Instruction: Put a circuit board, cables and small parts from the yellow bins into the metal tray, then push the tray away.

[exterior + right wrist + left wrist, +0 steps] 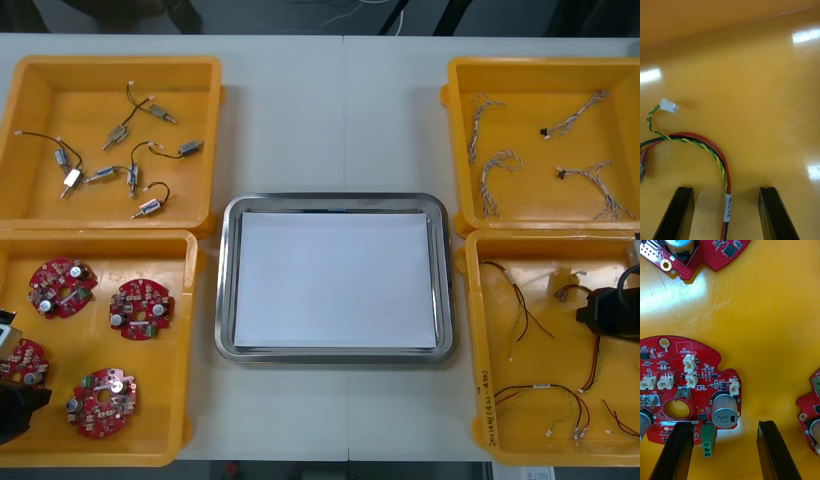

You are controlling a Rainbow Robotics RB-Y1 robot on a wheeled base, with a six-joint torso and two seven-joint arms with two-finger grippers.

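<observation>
Left gripper (725, 425) hangs open over a round red circuit board (685, 386), whose edge lies between its fingers. Right gripper (727, 190), fingers spread, straddles a red and yellow cable (711, 150) on the floor of a yellow bin (763, 93). A metal tray (228, 280) sits between both grippers.

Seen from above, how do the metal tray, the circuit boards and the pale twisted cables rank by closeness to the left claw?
From the left claw, open over the near left bin, in the front view:
1. circuit boards, beside it in the same bin.
2. metal tray, at the table's middle.
3. twisted cables, in the far right bin.
</observation>
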